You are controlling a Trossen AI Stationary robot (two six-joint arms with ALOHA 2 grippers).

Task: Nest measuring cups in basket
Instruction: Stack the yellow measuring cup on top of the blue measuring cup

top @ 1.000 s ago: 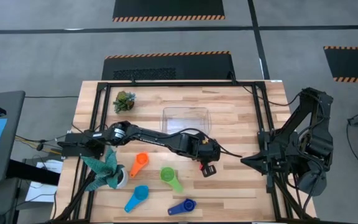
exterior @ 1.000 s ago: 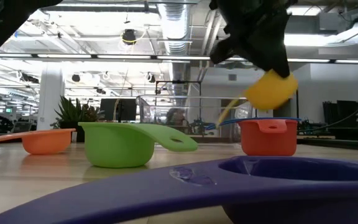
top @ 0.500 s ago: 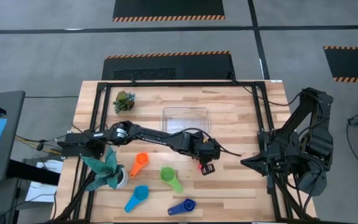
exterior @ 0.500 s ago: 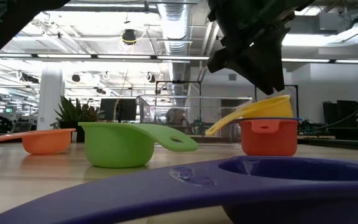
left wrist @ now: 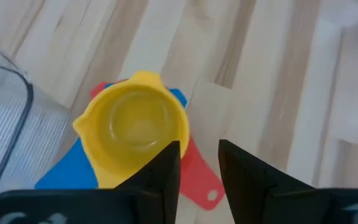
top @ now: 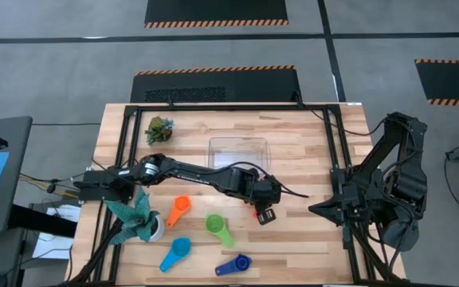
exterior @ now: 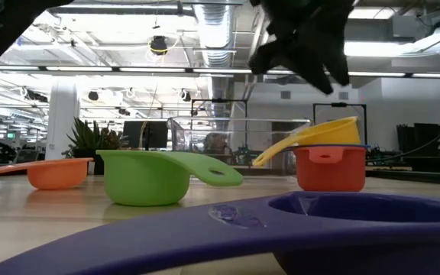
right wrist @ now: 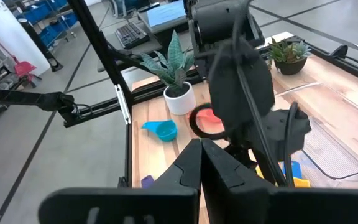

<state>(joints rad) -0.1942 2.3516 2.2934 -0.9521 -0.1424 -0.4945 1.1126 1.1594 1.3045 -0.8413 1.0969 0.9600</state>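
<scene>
The left gripper (left wrist: 199,163) hung released above the yellow cup (left wrist: 133,129), tilted on the blue cup nested in the red cup (exterior: 329,169), with the basket (top: 238,148) beside and the right gripper (right wrist: 201,163) clenched, empty.

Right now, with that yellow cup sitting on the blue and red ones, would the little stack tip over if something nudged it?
Probably the top one would. The yellow cup sits tilted on the blue cup in the red cup, handle jutting sideways, so a nudge could rock it loose. All look like thin plastic, likely light, so the stack may slide on the smooth wooden table. The left claw hangs open above it.
</scene>
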